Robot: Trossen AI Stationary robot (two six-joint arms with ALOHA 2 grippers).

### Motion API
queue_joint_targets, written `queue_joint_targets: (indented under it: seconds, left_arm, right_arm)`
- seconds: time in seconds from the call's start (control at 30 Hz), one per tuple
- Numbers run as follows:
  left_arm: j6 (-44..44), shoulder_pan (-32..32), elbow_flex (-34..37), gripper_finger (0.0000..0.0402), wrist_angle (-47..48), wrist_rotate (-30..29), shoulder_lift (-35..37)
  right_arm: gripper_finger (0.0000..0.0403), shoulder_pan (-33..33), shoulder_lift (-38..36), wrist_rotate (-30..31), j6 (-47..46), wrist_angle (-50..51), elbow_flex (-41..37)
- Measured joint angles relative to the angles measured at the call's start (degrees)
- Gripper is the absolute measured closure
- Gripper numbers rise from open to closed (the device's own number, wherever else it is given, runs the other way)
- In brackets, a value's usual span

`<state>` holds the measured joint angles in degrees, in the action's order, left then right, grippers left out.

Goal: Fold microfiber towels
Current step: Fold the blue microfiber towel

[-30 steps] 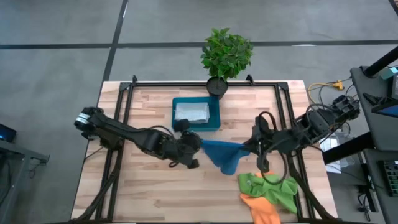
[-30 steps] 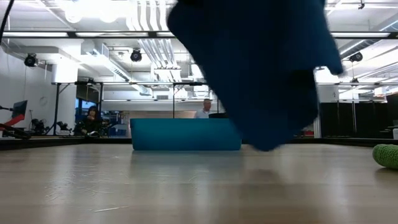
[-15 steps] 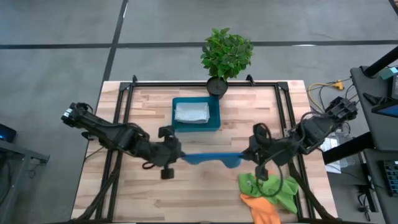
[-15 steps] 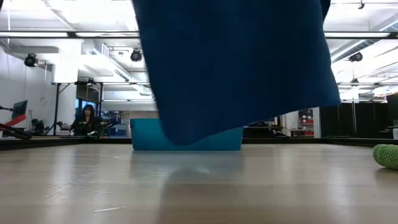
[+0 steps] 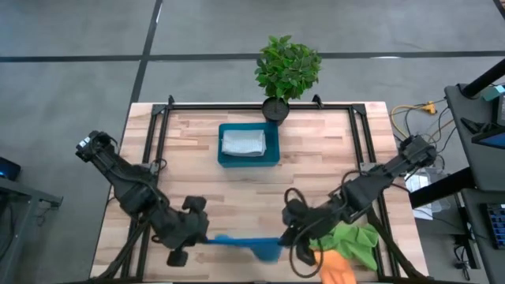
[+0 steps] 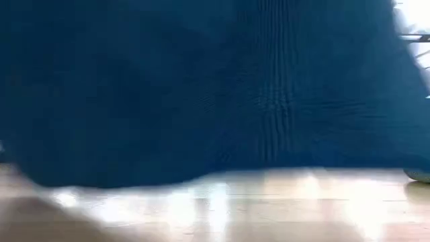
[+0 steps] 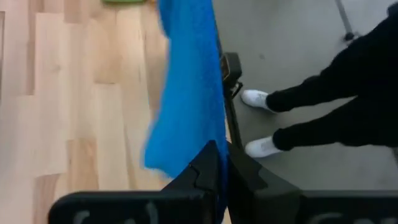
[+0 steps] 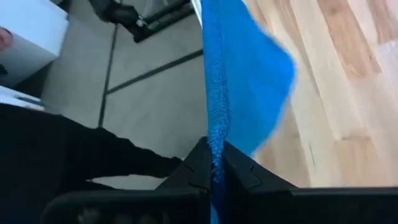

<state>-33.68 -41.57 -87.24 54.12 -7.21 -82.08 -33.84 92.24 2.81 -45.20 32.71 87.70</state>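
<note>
Blue towel stretched between left tool and right tool.

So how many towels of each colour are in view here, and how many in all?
Blue towel: 1
Green towel: 1
Orange towel: 1
Grey-white towel, in the tray: 1
Total: 4

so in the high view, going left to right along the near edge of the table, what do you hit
left tool → blue towel, stretched between both tools → right tool → orange towel and lime green towel, heaped together near the right corner
</note>
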Motion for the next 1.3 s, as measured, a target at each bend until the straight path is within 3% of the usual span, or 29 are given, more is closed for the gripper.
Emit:
queue_joint_targets:
  seconds: [0.27, 0.47, 0.63, 1.0, 1.17, 1.3]
  left_arm:
    - [0.9, 1.5, 12.5, 0.0401, 0.4, -5.3, 0.7]
    - [-1.9, 5.3, 25.8, 0.0401, -6.1, -9.5, 0.7]
    - [-2.1, 8.5, 32.8, 0.0401, -10.7, -13.9, 0.7]
    - [-1.7, 14.6, 38.0, 0.0401, -13.8, -18.7, 0.7]
    - [2.6, 17.6, 38.4, 0.0402, -14.1, -20.5, 0.7]
    - [4.4, 20.3, 38.4, 0.0402, -14.5, -20.5, 0.7]
  right_arm:
    - [0.0394, 5.2, 5.3, -0.2, 4.5, 5.3, -0.6]
    - [0.0394, 9.9, 9.9, -0.1, 8.8, 8.4, -2.6]
    - [0.0394, 13.2, 12.0, 1.4, 9.3, 8.8, -6.5]
    - [0.0394, 18.0, 12.1, 7.1, 9.3, 8.2, -14.5]
    - [0.0394, 19.4, 12.1, 12.9, 9.3, 8.3, -15.5]
    - [0.0394, 20.8, 12.1, 13.4, 9.7, 7.3, -15.9]
